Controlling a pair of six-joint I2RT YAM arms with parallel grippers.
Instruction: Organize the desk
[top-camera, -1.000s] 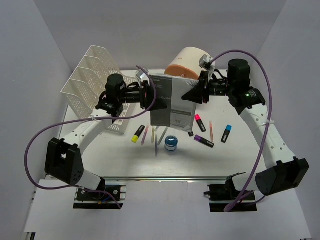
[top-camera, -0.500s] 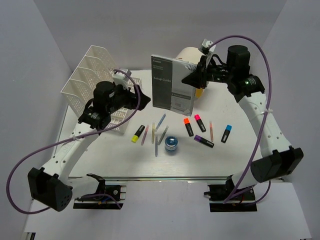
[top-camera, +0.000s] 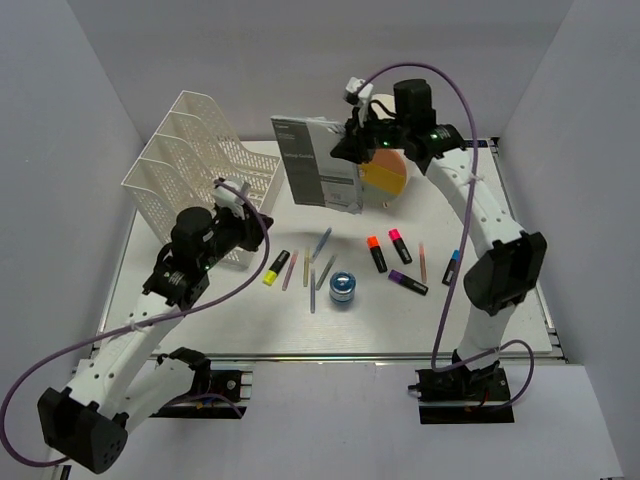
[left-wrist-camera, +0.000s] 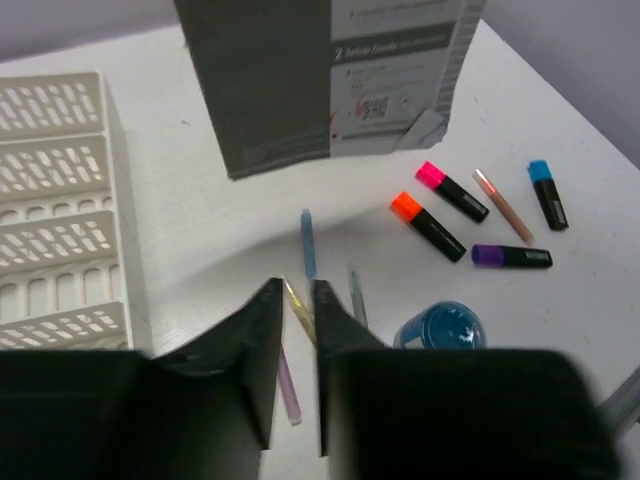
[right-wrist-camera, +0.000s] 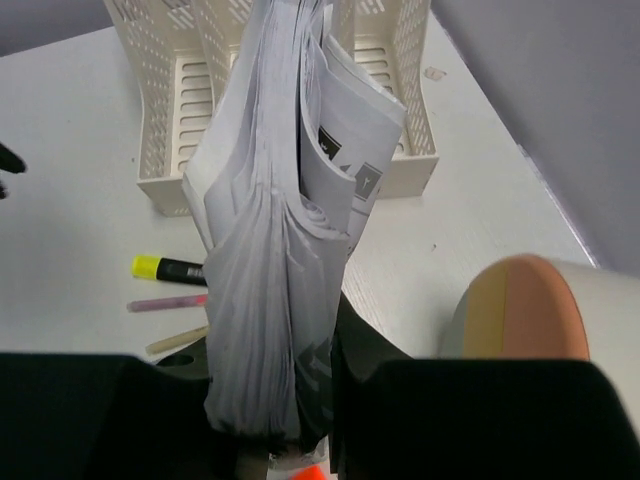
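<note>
Centrally, the white surface (top-camera: 250, 320) fills the walled bay, strewn with highlighters (top-camera: 378, 254), pens (top-camera: 322, 243) and a blue tin (top-camera: 343, 288). Above its far side the right gripper (top-camera: 352, 158) is clamped on a booklet (top-camera: 315, 165), which hangs between the file rack (top-camera: 190, 160) and the round container. The left gripper (left-wrist-camera: 295, 295), narrowly apart and empty, hovers by the rack's near end.
</note>
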